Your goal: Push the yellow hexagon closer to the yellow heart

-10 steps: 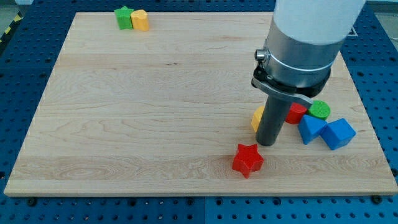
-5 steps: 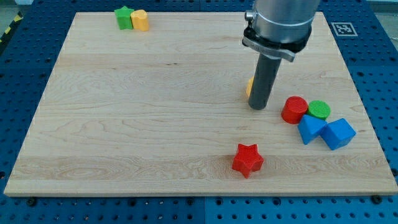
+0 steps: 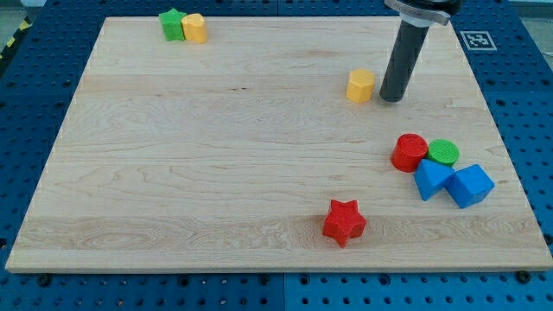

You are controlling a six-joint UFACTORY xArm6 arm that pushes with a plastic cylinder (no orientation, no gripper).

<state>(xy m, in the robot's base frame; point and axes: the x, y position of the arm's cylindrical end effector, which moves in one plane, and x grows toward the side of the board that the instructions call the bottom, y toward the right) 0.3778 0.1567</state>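
I have no fingers to speak of, so there is nothing released, clenched or grasping here: I work with a bare rod, and my tip (image 3: 392, 99) rests on the tabletop (image 3: 216, 173) just beside the yellow hexagon (image 3: 361, 85), on the side facing the tabletop's right edge. Whether I am actually touching it or stand a hair apart I cannot tell.

The yellow hexagon sits in the far right part of the tabletop, well apart from the yellow heart (image 3: 195, 28), which lies near the far left corner, touching the green star (image 3: 174, 24).

To do this step well, I judge that I should push from exactly where I am, but line up first: the heart lies toward the left and slightly farther back, so my tip wants to be behind the hexagon on the line running through both blocks, a touch nearer the tabletop's near edge than now. A centred contact should keep the hexagon from spinning off my rod. I would go slowly, correct early if it drifts, and stop short of the heart so I do not knock it or the green star away.

The red star (image 3: 344, 222), red cylinder (image 3: 409, 153), green cylinder (image 3: 444, 153) and two blue blocks (image 3: 453, 181) sit nearer the near edge, out of my path.
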